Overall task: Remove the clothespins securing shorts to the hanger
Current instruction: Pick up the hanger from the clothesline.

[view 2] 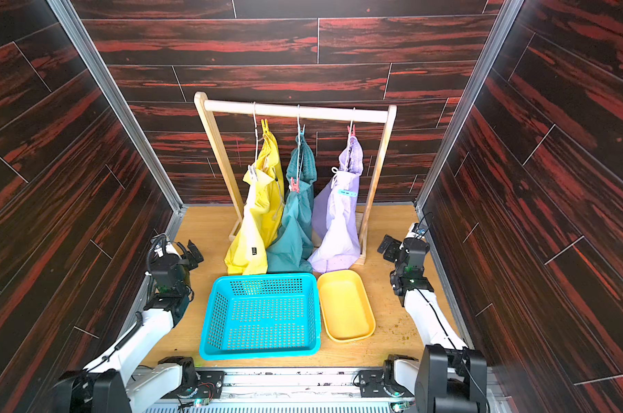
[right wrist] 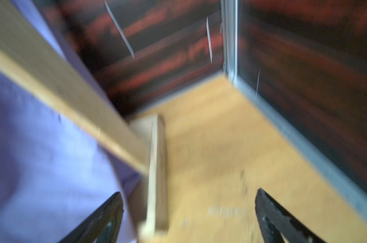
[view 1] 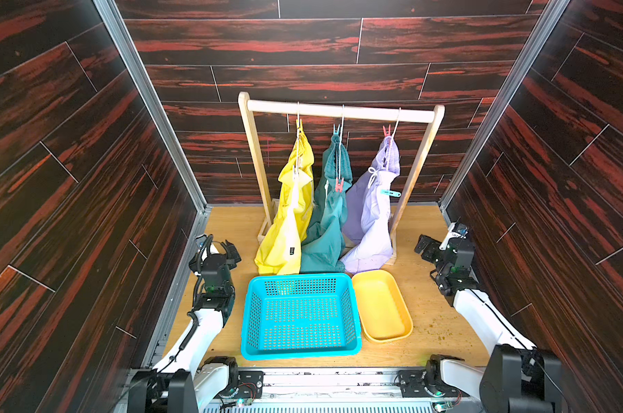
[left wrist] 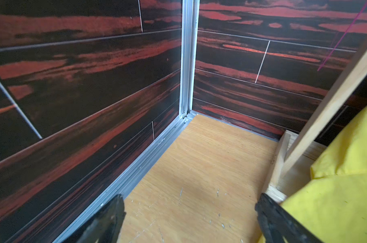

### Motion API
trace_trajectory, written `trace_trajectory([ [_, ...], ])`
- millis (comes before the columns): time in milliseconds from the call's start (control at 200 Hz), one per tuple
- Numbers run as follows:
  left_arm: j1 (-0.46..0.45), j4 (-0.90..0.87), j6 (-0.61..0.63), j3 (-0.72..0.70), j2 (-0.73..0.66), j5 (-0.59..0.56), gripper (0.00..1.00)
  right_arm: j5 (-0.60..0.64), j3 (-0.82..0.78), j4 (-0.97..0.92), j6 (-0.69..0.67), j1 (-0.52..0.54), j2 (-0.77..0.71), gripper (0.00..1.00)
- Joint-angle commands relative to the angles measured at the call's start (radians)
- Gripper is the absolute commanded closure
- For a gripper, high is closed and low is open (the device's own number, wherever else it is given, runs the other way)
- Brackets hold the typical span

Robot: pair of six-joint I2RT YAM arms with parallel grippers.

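Three shorts hang on wire hangers (view 1: 342, 119) from the wooden rack (view 1: 338, 111) at the back of the table (view 1: 428, 314), and their lower ends lie on the rack base and the table. All six pegs are on the cloth – none is removed yet. The yellow shorts (view 1: 292, 218) carry a yellow peg (view 1: 299, 125) at the top and a pale peg (view 1: 295, 172) lower down, whose colour is hard to tell. The teal shorts (view 1: 329, 221), in the middle, have an upper blue peg (view 1: 336, 130) and a lower red peg (view 1: 339, 185). The lavender shorts (view 1: 372, 218) have an upper red peg (view 1: 386, 131) and a lower blue peg (view 1: 390, 193) that lies almost level. In front of the shorts stand a blue basket (view 1: 299, 352) and, just beside it, a yellow tray (view 1: 377, 304).

The left gripper (view 1: 233, 250) is low near the yellow shorts, well below the pegs; its fingers (left wrist: 113, 214) stand wide apart with only table between them. The right gripper (view 1: 424, 246) is low beside the rack foot, near the lavender shorts – also spread wide and holding nothing; its wrist view is blurred
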Motion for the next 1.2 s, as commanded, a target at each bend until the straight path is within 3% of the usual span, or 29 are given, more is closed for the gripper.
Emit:
trace_trajectory([
  [0, -0.004, -0.139, -0.021, 0.049, -0.082, 0.078, 0.02, -0.152, 0.061, -0.23, 0.051, 0.006, -0.055, 0.02],
  [266, -0.005, -0.416, -0.047, 0.252, -0.152, 0.251, 0.07, -0.413, 0.183, -0.332, 0.063, 0.008, -0.181, 0.02],
  [496, -0.031, -0.544, -0.039, 0.417, -0.135, 0.341, 0.06, -0.473, 0.303, -0.369, 0.053, 0.057, -0.241, 0.01],
  [962, -0.305, -0.631, 0.086, 0.701, -0.029, 0.236, 0.07, -0.508, 0.481, -0.446, 0.005, 0.169, -0.265, 0.02],
  [1197, -0.41, -0.687, 0.123, 0.89, 0.093, 0.211, 0.08, -0.507, 0.549, -0.455, -0.003, 0.236, -0.259, 0.01],
])
